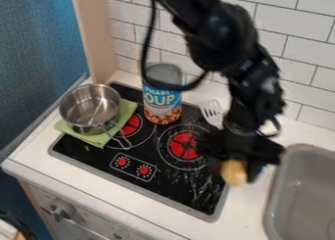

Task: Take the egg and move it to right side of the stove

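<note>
The egg point(233, 173), presumably light, stiff and slippery, is best taken gently about its middle; the gripper point(240, 165), apparently closed to the egg's width, holds it.

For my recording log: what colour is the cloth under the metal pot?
The cloth is light green, seen best in the camera view.

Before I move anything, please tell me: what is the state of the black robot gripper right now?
Black two-finger gripper: fingers closed, holding the rounded yellow egg.
</note>
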Action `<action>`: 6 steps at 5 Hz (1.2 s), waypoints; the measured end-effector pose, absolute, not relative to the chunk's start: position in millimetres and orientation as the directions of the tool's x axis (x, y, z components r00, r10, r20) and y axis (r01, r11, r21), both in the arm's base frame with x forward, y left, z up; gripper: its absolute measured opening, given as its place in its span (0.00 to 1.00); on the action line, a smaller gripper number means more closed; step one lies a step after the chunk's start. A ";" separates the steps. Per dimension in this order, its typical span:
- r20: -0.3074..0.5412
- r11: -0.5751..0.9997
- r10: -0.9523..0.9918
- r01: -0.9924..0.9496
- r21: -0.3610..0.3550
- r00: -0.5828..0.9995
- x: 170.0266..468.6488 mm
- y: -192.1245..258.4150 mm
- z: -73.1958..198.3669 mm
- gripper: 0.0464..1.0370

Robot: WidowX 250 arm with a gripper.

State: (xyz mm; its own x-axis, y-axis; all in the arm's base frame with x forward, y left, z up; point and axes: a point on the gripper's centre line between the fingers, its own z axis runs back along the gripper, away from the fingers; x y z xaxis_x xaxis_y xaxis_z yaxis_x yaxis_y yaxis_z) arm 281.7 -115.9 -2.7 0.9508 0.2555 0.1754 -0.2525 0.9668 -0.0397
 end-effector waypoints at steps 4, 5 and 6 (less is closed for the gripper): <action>0.174 0.984 0.176 -0.176 -0.016 0.969 283.4 -126.4 -36.0 0.70; 0.164 0.987 0.163 -0.162 -0.017 0.973 282.1 -126.8 -36.2 0.95; 0.162 0.988 0.157 -0.156 -0.021 0.974 282.1 -127.7 -36.3 0.97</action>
State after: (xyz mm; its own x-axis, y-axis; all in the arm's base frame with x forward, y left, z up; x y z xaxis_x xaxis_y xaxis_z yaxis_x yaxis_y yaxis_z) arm 282.1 -127.7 -36.3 0.9742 0.1569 0.1624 -0.1555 0.9876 -0.0214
